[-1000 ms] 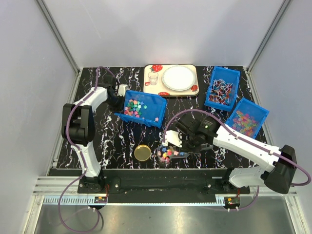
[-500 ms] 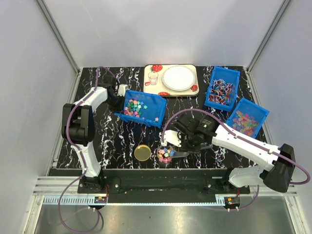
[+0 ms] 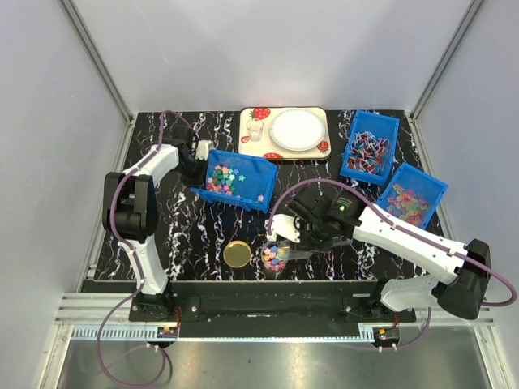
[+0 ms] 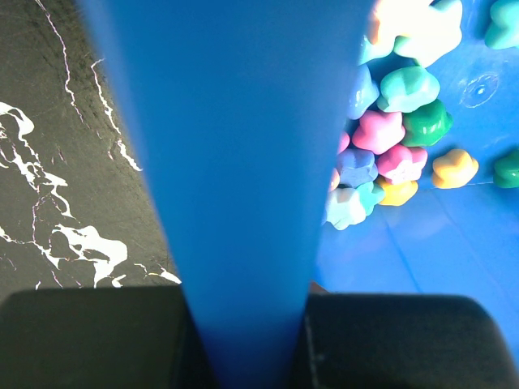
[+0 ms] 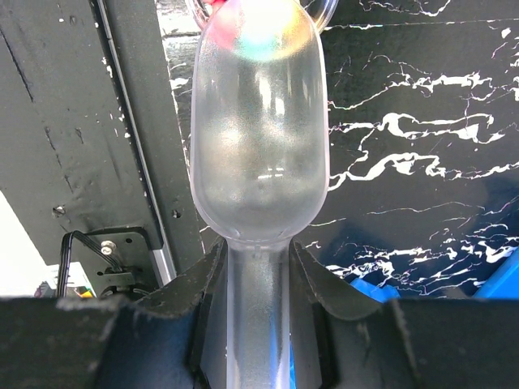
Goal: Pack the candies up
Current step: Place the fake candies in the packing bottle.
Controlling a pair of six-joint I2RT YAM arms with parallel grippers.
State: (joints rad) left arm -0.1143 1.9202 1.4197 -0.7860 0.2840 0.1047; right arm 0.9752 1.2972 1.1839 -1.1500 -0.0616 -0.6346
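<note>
The candies [image 3: 224, 177] are small bright chunky sweets lying in a blue bin [image 3: 255, 166] at the centre left, which is tipped up. My left gripper [image 3: 200, 151] is shut on the bin's left wall. In the left wrist view the wall [image 4: 243, 162] fills the gap in the gripper [image 4: 247, 324], with candies [image 4: 389, 154] beyond. My right gripper [image 3: 302, 239] is shut on a clear plastic scoop [image 5: 259, 138], whose tip is over a small glass jar [image 3: 275, 256] that holds mixed candies. The scoop's bowl looks nearly empty.
A gold lid [image 3: 238, 254] lies left of the jar. A tray [image 3: 253, 113] with a white plate and a small glass stands at the back. Two more blue bins [image 3: 371, 152] [image 3: 412, 196] with other sweets stand at the right. The table's front edge is just in front of the jar.
My right gripper has shifted slightly left and back with the scoop over the jar. The left arm and the tipped bin have not moved.
</note>
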